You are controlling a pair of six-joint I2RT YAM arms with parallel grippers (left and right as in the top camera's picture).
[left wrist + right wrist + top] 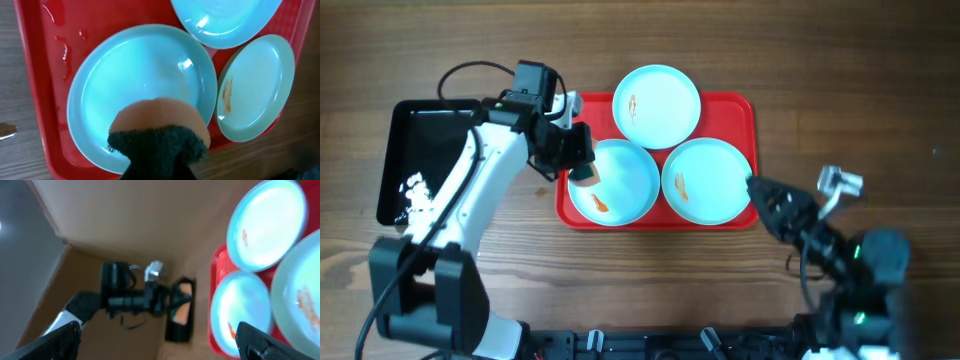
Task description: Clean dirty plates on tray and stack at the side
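Left gripper clamps a sponge over the leftmost plate. Right gripper, jaws apart, hangs by the tray's right rim.

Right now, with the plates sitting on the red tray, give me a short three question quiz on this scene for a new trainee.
1. How many plates sit on the red tray?
2. Multiple choice: the sponge is held by A, the left arm; B, the right arm; C, nothing.
3. True or false: the plates are already stacked beside the tray.
Key: 1, three; 2, A; 3, false.
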